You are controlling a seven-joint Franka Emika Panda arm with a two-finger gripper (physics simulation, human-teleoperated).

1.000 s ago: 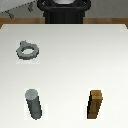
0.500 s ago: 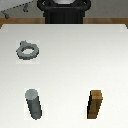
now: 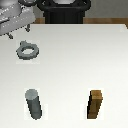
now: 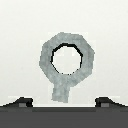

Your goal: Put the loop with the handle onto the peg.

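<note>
The loop with the handle (image 3: 19, 52) is a flat grey ring lying on the white table at the exterior view's left, its stub handle pointing toward that view's upper left. My gripper (image 3: 17, 32) hangs just above and behind it, apart from it. In the wrist view the loop (image 4: 47, 57) lies flat straight below, with its handle toward the gripper (image 4: 64, 102). The two dark fingertips (image 4: 22, 102) stand far apart, so the gripper is open and holds nothing. The peg (image 3: 33, 104), an upright dark grey cylinder, stands near the front left of the table, well away from the loop.
A brown wooden block (image 3: 96, 104) stands upright at the front, on the exterior view's right. The robot's dark base (image 3: 62, 11) sits behind the table's far edge. The white table (image 3: 80, 60) spans the whole view.
The gripper, barely in view in both earlier frames, now shows at the upper left above the loop. Loop, peg and block have not moved.
</note>
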